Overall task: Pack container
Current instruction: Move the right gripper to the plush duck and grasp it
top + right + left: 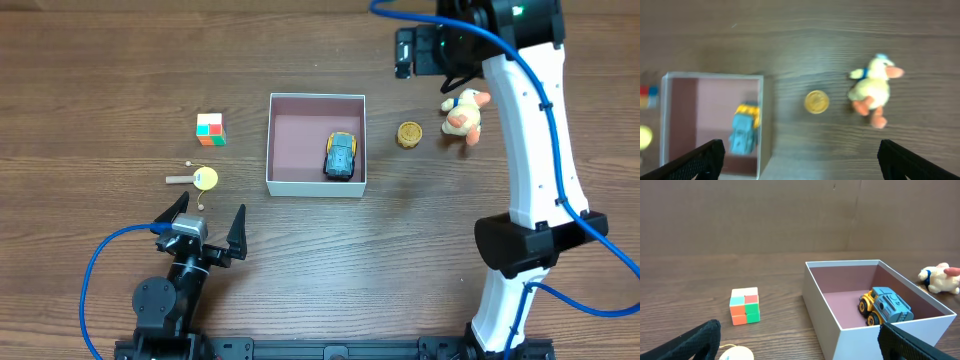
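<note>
The container (316,186) is a square white-walled box with a pink floor at the table's middle. A blue and yellow toy truck (341,157) lies by its right wall. My left gripper (210,213) is open near the front edge, left of the box, with nothing between its fingers. In the left wrist view the container (875,340) and the truck (885,306) are ahead on the right. My right gripper (800,162) hangs open and empty high above the table, over the gap between the container (761,115) and a plush duck (872,90).
A multicoloured cube (210,129) and a yellow disc on a stick (205,178) lie left of the box. A gold round piece (408,134) and the plush duck (463,114) lie to its right. The right arm's white column (530,200) rises at the right.
</note>
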Tool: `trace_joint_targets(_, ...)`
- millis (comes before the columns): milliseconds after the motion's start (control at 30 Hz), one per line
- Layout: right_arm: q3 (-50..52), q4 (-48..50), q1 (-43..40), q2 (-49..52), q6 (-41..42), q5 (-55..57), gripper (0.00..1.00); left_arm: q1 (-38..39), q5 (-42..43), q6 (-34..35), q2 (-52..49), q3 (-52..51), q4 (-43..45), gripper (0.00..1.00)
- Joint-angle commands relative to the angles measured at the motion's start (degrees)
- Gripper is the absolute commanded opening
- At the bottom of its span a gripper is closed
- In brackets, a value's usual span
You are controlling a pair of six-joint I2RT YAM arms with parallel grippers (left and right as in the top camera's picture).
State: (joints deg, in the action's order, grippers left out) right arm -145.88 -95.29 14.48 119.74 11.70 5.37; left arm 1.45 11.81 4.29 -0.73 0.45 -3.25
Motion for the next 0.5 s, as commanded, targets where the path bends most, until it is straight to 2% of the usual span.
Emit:
trace_joint_targets(0, 5.11, 1.36, -5.57, -0.02, 11.10, 9.03, 1.00, -0.35, 0.24, -0.46, 0.48, -0.17, 0.07, 1.00)
trace_joint_targets(100, 9.33, 3.85, -9.99, -0.02, 10.12, 4.26, 1.00, -0.35, 0.24, -0.46, 0.48, -0.17, 0.07, 1.00)
trace_joint_targets(233, 15.82, 8.28, -14.60, -0.02, 4.70, -3.87, 1.00, -0.35, 0.24, -0.46, 0.48, -0.17, 0.07, 1.00)
trace_joint_targets(467, 26.60, 14.51, -15.72, -0.02, 2.78, -5.51, 1.00, -0.35, 0.24, -0.46, 0.48, -0.17, 0.07, 1.00)
